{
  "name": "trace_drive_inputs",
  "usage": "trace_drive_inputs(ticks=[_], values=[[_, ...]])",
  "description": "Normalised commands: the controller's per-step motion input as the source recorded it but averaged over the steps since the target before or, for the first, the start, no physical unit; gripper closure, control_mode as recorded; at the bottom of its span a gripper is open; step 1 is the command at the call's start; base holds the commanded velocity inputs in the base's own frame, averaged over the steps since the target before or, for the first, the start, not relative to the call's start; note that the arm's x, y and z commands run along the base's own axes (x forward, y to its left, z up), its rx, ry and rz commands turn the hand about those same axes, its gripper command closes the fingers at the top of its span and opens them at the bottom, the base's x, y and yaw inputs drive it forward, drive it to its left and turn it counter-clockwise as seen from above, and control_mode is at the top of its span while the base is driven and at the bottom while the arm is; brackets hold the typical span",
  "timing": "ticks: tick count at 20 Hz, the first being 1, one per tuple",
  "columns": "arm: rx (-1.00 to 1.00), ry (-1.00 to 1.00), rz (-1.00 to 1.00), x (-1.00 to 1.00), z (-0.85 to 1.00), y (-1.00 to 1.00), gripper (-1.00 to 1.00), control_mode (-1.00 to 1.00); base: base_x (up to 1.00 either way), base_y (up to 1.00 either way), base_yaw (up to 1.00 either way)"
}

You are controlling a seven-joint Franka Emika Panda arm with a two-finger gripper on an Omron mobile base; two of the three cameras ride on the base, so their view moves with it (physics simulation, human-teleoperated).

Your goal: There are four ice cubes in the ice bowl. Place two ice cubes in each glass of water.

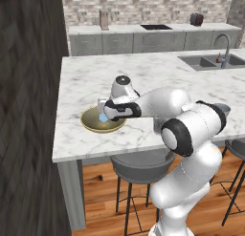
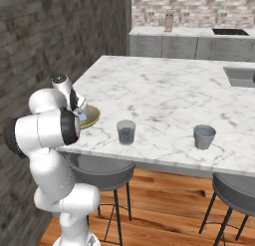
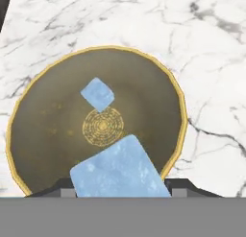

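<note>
Right now I see my gripper (image 3: 120, 193) closed on 1 ice cube (image 3: 120, 171), which sits large between the 2 dark fingertips (image 3: 185, 187) at the near edge of the hand view, held above the ice bowl (image 3: 29, 135). In the bowl, a 2nd ice cube (image 3: 97, 94) lies just beyond the ringed centre, apart from the held one; I can make out no more than these 2 cubes.

From the left base view the bowl (image 1: 91, 123) stands near the front left edge of the marble counter (image 1: 158, 72), with the hand over it and a spot of pale blue at the fingers.

From the right base view, 2 glasses stand to the right of the bowl along the front edge: the nearer glass (image 2: 126, 132) and the farther glass (image 2: 204, 136), well apart from each other.
</note>
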Motion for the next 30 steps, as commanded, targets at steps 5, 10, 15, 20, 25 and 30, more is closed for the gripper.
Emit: trace_drive_inputs(ticks=[5, 10, 15, 20, 25, 30], values=[[0.06, 0.02, -0.29, -0.93, 1.0, -0.72, 1.0, -1.0, 0.0, 0.0, 0.0], [0.05, 0.16, -0.24, -0.67, 0.9, -0.81, 1.0, -1.0, 0.0, 0.0, 0.0], [0.09, 0.11, -0.08, -0.99, 0.82, -1.0, 1.0, -1.0, 0.0, 0.0, 0.0], [0.01, 0.23, -0.08, -0.52, 0.45, -1.0, 1.0, -1.0, 0.0, 0.0, 0.0], [-0.06, 0.04, -0.07, -0.21, -0.03, -0.74, 1.0, -1.0, 0.0, 0.0, 0.0], [-0.03, -0.1, -0.06, -0.17, -0.04, -0.51, 1.0, -1.0, 0.0, 0.0, 0.0]])
